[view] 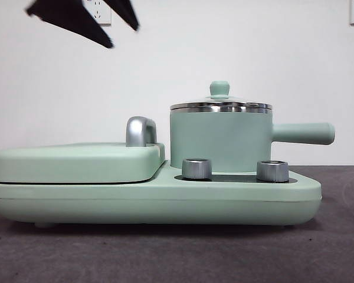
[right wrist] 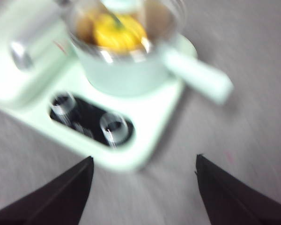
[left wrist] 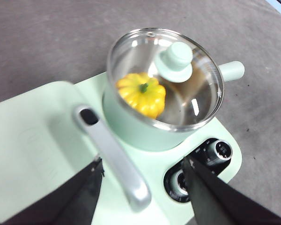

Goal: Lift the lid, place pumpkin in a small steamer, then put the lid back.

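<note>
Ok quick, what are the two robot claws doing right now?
Left gripper: open, holding nothing.
Right gripper: open, holding nothing.

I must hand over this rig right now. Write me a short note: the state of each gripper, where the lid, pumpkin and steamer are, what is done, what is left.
Left gripper: open, empty, above the cover's chrome handle, beside the pot.
Right gripper: open, empty, over the table in front of the appliance's knobs; this view is blurred.
Small steamer: on the mint-green appliance base, handle pointing sideways.
Pumpkin: inside the steamer, seen through the glass.
Lid: seated on the steamer's rim.
Done: pumpkin in, lid back on.
Left: apparently nothing except parking both arms.
</note>
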Tool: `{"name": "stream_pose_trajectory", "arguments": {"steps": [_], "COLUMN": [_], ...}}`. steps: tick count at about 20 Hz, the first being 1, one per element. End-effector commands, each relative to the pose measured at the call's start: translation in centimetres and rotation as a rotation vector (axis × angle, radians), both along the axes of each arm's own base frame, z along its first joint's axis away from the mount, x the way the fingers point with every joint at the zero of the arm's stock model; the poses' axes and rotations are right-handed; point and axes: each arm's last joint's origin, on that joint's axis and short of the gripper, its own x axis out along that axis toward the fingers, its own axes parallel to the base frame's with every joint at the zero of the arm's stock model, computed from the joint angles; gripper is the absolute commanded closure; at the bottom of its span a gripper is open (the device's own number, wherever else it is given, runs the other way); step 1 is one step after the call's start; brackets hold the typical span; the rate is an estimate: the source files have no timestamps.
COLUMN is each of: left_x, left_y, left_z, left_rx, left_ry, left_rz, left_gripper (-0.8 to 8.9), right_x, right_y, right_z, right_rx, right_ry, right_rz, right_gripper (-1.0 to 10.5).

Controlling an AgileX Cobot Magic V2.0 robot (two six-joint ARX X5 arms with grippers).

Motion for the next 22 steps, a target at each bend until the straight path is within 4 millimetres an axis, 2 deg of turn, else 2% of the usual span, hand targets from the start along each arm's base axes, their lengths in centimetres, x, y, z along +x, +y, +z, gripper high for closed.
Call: {"name": "stream_pose_trajectory", "arguments": {"steps": [1, 5, 9, 14, 20, 21, 22], "left_x": [-1.0, -4.1, -6.7, -9.2, -10.6, -10.7, -10.8], "left_y": [1.3, 4.3, 6.1, 7.6, 8.2, 8.2, 8.3], "left_z": [0.0, -1.4, -3.1, -4.8, -4.4, -4.3, -4.2], "left_rx": [-0.027, -0.052, -0.086, -0.144, -0.151, -0.158, -0.162], "left_ry": [0.004, 0.004, 0.01, 0.028, -0.007, -0.018, -0.023], "left_rz": [0.046, 0.175, 0.232, 0.307, 0.293, 0.293, 0.292], "left_gripper": [5.34, 5.34, 5.34, 5.34, 5.37, 6.16, 8.04], "right_x": [1.5, 3.9, 5.1, 5.6, 5.5, 5.6, 5.6], "right_y": [1.1, 2.9, 3.8, 4.2, 4.2, 4.2, 4.2], "right_z": [0.5, 0.4, 0.1, 0.0, 0.0, 0.1, 0.1], "right_rx": [0.017, 0.067, 0.091, 0.117, 0.113, 0.114, 0.115], "right_ry": [-0.053, -0.059, -0.053, -0.049, -0.06, -0.07, -0.076], "right_rz": [0.06, 0.134, 0.176, 0.221, 0.251, 0.246, 0.242], "right_gripper": [6.1, 6.1, 6.1, 6.1, 6.2, 7.1, 8.6]}}
